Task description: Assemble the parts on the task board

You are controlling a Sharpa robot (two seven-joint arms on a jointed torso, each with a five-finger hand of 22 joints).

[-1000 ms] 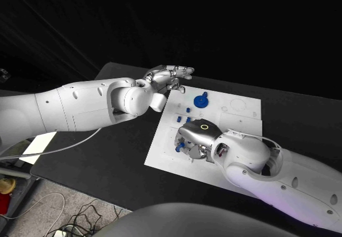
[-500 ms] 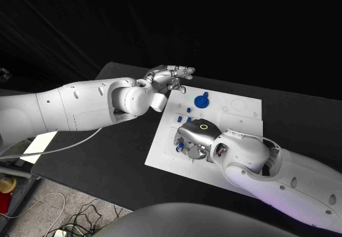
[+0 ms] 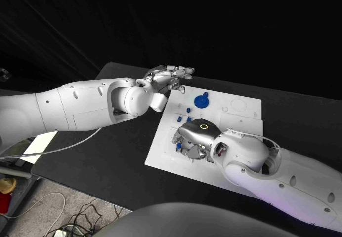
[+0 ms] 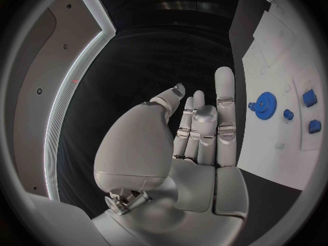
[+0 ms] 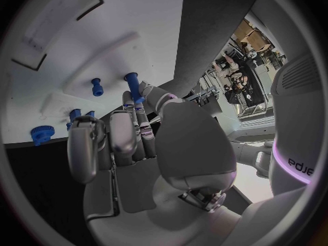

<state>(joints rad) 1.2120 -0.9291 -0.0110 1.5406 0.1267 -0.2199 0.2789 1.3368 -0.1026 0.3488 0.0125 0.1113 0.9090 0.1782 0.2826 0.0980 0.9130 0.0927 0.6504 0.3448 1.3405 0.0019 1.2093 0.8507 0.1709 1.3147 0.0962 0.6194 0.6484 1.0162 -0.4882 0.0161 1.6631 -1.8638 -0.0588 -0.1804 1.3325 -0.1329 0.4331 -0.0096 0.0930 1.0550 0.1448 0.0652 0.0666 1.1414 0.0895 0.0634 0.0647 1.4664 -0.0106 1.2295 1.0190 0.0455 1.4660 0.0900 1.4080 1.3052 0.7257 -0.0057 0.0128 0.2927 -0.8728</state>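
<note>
Right hand (image 3: 193, 140) on task board (image 3: 242, 106) — pinching blue peg (image 5: 133, 84); left hand (image 3: 169, 76) spread, empty.

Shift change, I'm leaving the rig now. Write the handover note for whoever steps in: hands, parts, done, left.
Left hand: raised off the far left corner of the task board, fingers straight, holding nothing.
Right hand: low over the board's near left part, fingers curled down among small blue parts; whether it grips one cannot be told.
Parts: the blue gear sits on the board's far side; small blue pieces lie nearby; a blue peg and a smaller blue peg stand by the right fingertips.
Done: cannot tell from here.
Left: most parts look loose; assembly continues.
</note>
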